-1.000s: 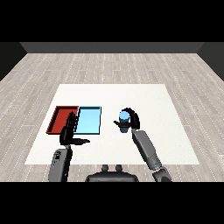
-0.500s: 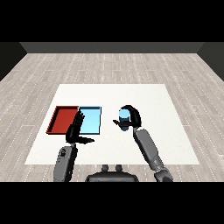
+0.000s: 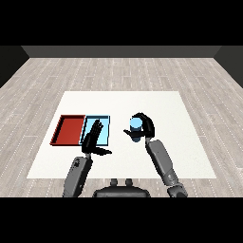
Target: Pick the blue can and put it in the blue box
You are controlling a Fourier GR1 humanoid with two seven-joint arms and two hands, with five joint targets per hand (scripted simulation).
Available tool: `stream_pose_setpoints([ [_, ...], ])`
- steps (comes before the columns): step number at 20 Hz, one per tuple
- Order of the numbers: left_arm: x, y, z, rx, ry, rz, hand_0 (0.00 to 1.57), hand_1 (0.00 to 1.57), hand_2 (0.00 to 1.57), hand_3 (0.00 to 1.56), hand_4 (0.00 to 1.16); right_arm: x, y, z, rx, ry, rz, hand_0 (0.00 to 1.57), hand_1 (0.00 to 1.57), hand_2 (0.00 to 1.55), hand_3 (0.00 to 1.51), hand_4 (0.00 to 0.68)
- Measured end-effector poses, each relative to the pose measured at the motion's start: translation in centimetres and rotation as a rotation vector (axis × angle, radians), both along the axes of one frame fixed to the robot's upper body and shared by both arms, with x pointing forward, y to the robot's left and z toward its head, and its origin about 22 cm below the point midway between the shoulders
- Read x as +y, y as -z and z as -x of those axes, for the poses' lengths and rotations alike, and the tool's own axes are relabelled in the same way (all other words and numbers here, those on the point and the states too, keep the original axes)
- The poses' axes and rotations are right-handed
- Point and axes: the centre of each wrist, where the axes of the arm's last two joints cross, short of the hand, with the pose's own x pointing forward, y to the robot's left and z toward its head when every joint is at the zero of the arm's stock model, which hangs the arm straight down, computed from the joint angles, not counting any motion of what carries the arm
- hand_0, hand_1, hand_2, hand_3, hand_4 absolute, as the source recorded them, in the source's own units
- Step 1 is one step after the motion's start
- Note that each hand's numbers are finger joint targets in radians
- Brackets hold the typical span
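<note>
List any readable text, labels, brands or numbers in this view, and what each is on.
None readable.
Blue can, held in the right hand: no label visible.
Red tray and light blue tray: plain, no markings.
Left hand and table: no text.

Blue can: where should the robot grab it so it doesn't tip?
Around its round side wall, probably from the right. The blue can stands upright, its curved side fits curled fingers, and the right hand is already curled round it there. The light blue tray lies to its left.
</note>
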Motion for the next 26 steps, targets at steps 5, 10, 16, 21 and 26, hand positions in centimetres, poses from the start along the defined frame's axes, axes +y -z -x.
stream_pose_setpoints([
  [5, -1.3, 0.9, -0.7, 0.037, 0.011, -0.03, 0.0, 0.0, 0.0, 0.0, 0.0, 0.3, -0.1, 0.1, -0.003, -0.015, 0.001, 1.46, 1.46, 1.47, 1.43, 0.619],
  [10, -2.5, 1.1, -1.5, 0.065, 0.014, -0.063, 0.0, 0.0, 0.0, 0.0, 0.0, 1.7, -0.7, -0.6, -0.024, -0.041, 0.011, 1.44, 1.44, 1.45, 1.43, 0.606],
  [16, -5.0, 1.5, -2.4, 0.055, 0.023, -0.108, 0.0, 0.0, 0.0, 0.0, 0.0, 3.4, -0.5, -0.2, -0.04, -0.077, 0.022, 1.42, 1.42, 1.46, 1.43, 0.625],
  [21, -6.3, 2.6, -2.4, 0.079, 0.042, -0.107, 0.0, 0.0, 0.0, 0.0, 0.0, 3.8, -0.3, 0.7, -0.041, -0.098, 0.027, 1.43, 1.43, 1.46, 1.43, 0.608],
  [26, -6.7, 2.8, -2.8, 0.091, 0.045, -0.105, 0.0, 0.0, 0.0, 0.0, 0.0, 4.4, -0.3, 0.8, -0.05, -0.115, 0.028, 1.44, 1.44, 1.46, 1.42, 0.613],
])
